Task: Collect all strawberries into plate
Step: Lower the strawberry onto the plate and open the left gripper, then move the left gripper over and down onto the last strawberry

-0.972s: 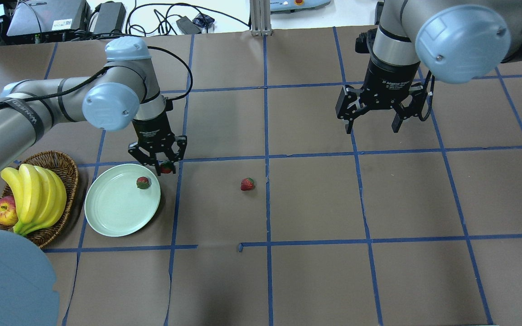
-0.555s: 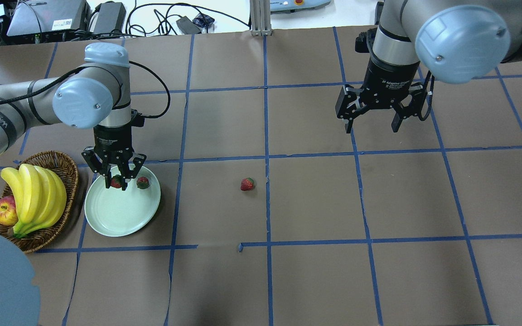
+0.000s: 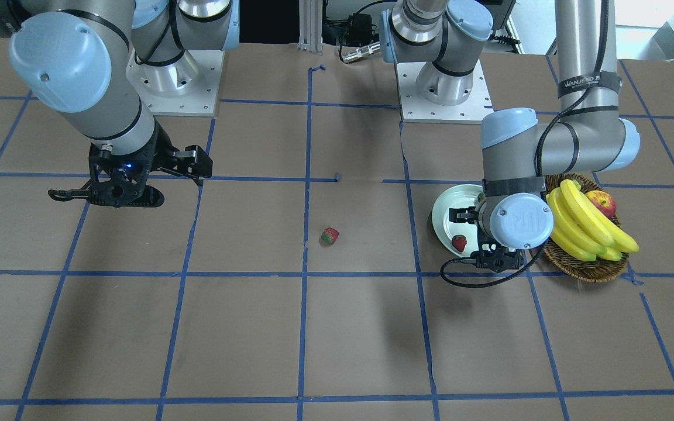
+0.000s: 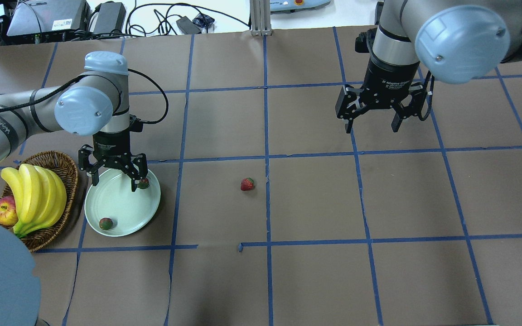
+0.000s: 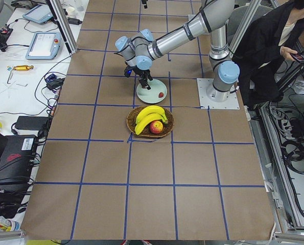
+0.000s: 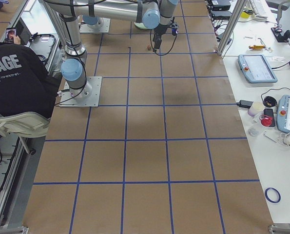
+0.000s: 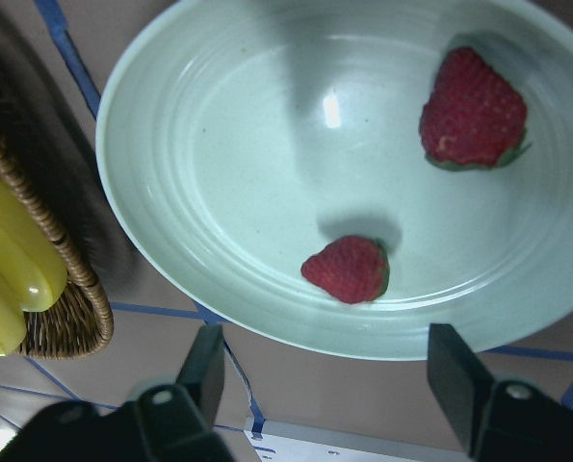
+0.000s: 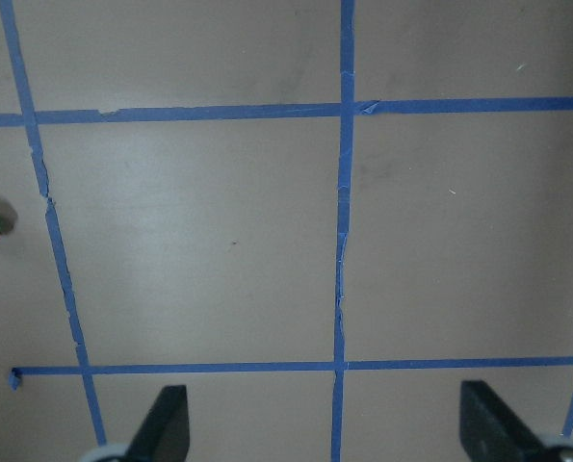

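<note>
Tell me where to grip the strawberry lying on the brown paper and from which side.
Pinch the lone strawberry across its red body, beside the green cap, coming straight down from above. It lies low on the flat paper with nothing near it, so a sideways approach would likely just push it.

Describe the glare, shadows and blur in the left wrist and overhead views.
Left wrist view: a white glare spot on the plate, a soft shadow beside the nearer strawberry, blurred end effector fingers. Overhead view: a faint shadow lies on the table.
</note>
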